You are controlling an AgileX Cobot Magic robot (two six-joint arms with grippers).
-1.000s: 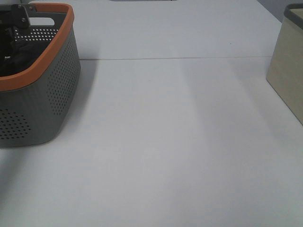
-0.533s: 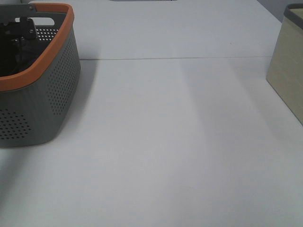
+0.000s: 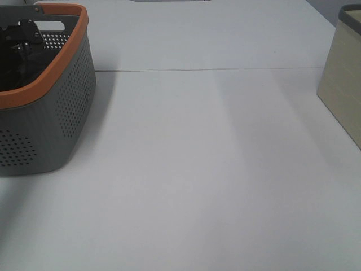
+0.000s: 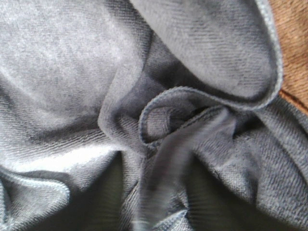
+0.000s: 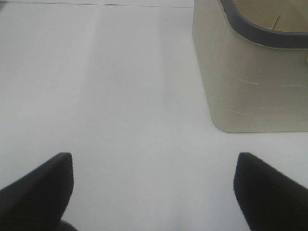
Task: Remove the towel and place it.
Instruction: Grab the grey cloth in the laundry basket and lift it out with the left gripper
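Since the left wrist camera is pressed so close to the towel (image 4: 96, 72) that dark, rumpled folds fill its view, I cannot tell whether the left pincer (image 3: 22, 44) is spread or pinching; only a blurred dark strip among the folds may belong to it. The towel lies bunched inside the basket (image 3: 67, 113), on top of a brown cloth (image 4: 293, 48) that shows at one corner.

The main risk, as I judge it, is a bite that takes only a thin outer fold, so the plush cloth slips free on the lift. A bite that goes too deep could catch the brown cloth and drag it out as well. The towel could also snag on the basket's orange rim and tip or shift the basket.

Beyond the basket the surface (image 3: 197, 169) gives a wide place to lay the towel down, with nothing in the way.

Farther off, the right pincer (image 5: 153, 161) hangs spread wide, holding nothing, above the surface near a beige bin (image 5: 250, 86), well apart from the basket.
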